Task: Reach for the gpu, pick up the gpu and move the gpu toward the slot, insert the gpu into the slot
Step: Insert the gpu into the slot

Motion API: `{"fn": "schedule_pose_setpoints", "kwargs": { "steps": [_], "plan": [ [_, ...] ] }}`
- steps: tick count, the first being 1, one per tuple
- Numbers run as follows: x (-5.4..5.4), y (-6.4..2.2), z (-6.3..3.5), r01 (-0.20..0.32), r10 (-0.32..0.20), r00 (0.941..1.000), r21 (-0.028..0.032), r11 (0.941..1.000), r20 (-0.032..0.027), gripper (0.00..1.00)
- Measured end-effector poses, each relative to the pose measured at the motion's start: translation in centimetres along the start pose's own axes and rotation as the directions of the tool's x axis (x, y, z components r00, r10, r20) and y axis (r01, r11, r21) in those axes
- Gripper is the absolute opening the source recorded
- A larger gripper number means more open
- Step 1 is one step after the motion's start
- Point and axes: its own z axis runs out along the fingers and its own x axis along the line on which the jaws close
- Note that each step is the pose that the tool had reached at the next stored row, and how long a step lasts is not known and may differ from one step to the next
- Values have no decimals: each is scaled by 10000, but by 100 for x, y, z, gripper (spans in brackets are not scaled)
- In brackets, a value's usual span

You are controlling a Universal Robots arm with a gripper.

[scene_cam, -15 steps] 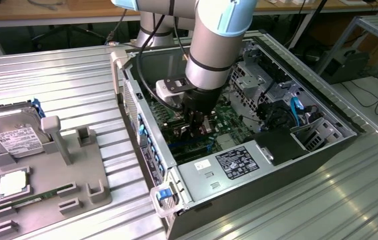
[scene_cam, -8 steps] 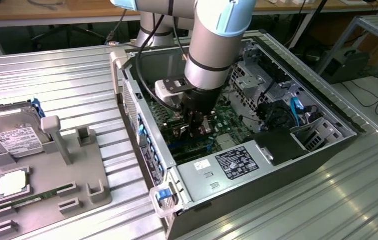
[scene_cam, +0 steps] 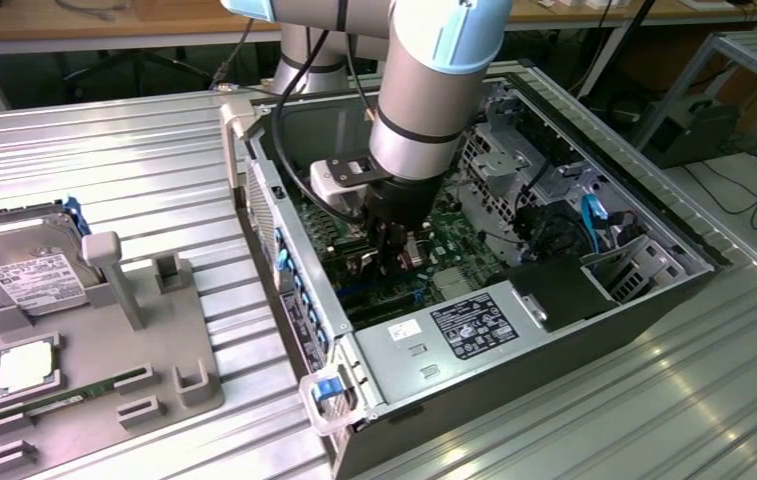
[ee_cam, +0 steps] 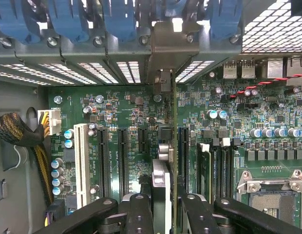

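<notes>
Evidently the insertion step is in hand: the gpu [ee_cam: 163,190] is held edge-on, clamped by the gripper [ee_cam: 164,209], low at centre frame over the motherboard [ee_cam: 126,112]. Alignment with the slot [ee_cam: 183,156], then steady downward pressing, is judged necessary.

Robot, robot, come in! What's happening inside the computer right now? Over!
Gripper shut on thin dark graphics card, held edge-on. Card low over green motherboard, among the long slots. Nothing seen blocking. Over.
</notes>
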Motion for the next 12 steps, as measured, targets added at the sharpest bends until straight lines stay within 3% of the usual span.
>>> {"fn": "schedule_pose_setpoints", "kwargs": {
  "steps": [12],
  "plan": [
    [1,3,40,23,-23,10000,-4,10000,-5,28]
  ]
}}
